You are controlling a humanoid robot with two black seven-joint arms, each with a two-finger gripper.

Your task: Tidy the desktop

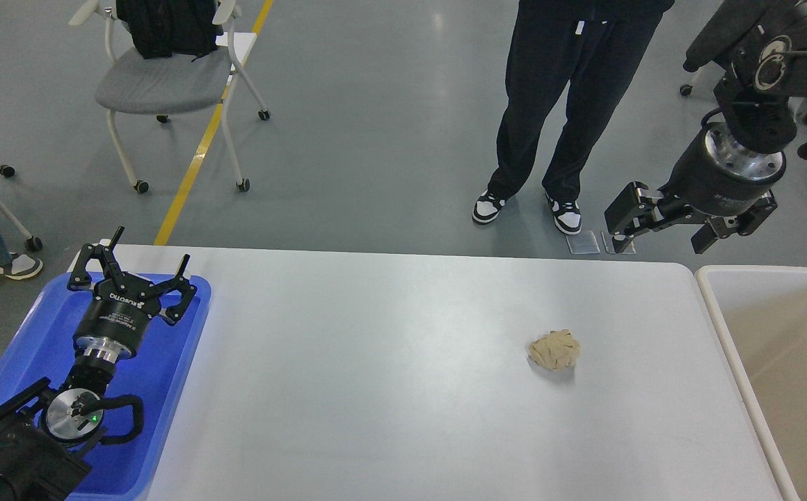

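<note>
One desktop (389, 390) was in view. On it lay one crumpled beige paper wad (554, 350), toward the right edge. One blue tray (181, 362) sat at the left edge, and one cream-rimmed bin (730, 341) stood against the right edge. Two grippers showed: the left gripper (140, 268) and the right gripper (664, 233). Beyond the far edge were one grey chair (160, 83), one standing person (563, 104), and two clear plates (583, 243) on the floor.

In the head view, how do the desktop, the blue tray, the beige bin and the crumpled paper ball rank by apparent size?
1. desktop
2. blue tray and beige bin: both cut off by the frame, so unranked
3. crumpled paper ball
</note>
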